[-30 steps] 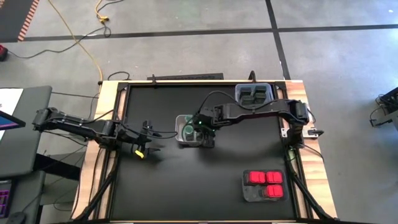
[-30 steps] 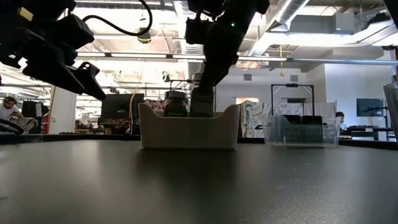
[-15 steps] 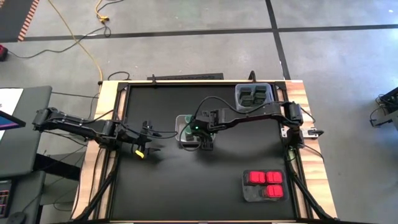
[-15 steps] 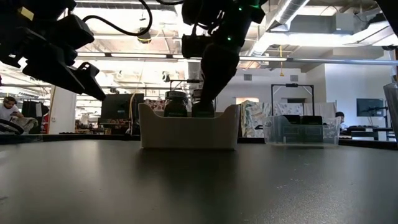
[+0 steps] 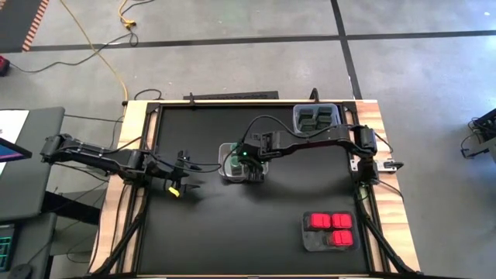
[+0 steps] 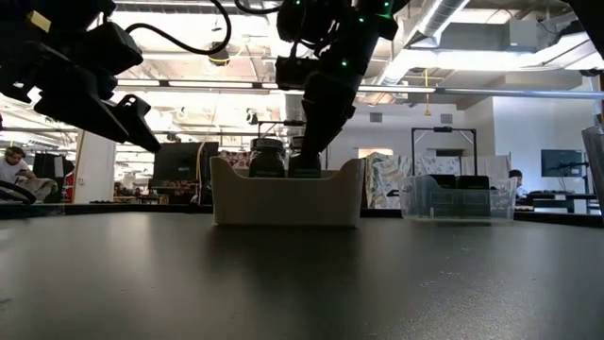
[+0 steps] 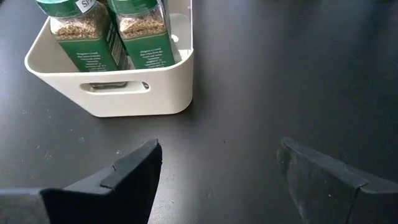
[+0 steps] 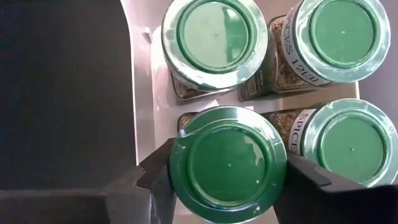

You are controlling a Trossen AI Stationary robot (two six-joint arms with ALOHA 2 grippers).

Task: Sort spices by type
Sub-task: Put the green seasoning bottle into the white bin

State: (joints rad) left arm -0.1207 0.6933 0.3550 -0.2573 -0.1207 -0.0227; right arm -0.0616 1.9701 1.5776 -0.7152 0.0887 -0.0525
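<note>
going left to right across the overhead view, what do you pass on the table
left gripper → white bin of green-lidded jars with the right gripper over it → grey tray of red boxes

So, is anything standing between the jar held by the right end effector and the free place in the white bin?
Nothing visible does. The right end effector holds the green-lidded jar over the white bin, beside three other jars, and no object lies under its corner as far as can be seen.
</note>
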